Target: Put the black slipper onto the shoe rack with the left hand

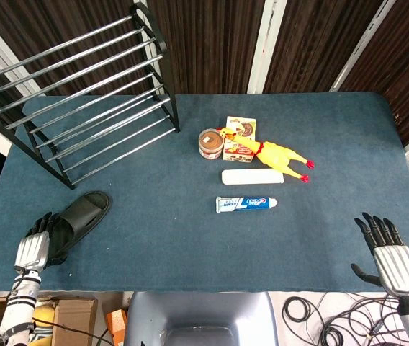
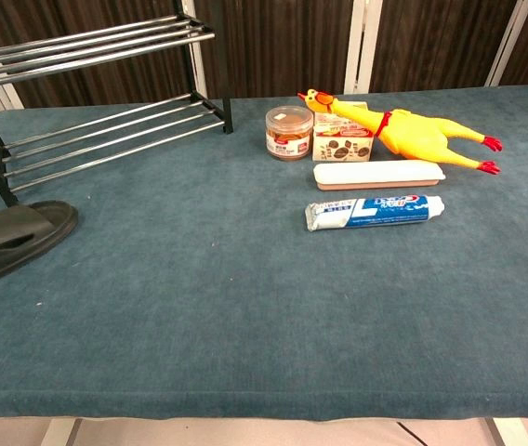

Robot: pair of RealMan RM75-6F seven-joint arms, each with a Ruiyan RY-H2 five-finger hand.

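Observation:
The black slipper point(image 1: 83, 215) lies flat on the blue table near the front left corner, toe pointing toward the shoe rack; the chest view shows the slipper point(image 2: 8, 240) at its left edge. The black metal shoe rack point(image 1: 82, 94) stands at the back left, and its bars point(image 2: 87, 56) carry nothing. My left hand point(image 1: 35, 244) is at the slipper's heel end, fingers stretched out over the heel; no grip shows. My right hand point(image 1: 387, 249) hovers at the front right edge, fingers spread, holding nothing. Neither hand appears in the chest view.
In the middle of the table sit a small jar point(image 1: 210, 143), a snack box point(image 1: 240, 138), a yellow rubber chicken point(image 1: 273, 153), a white flat case point(image 1: 252, 176) and a toothpaste tube point(image 1: 245, 204). Blue cloth point(image 1: 154, 245) covers the table.

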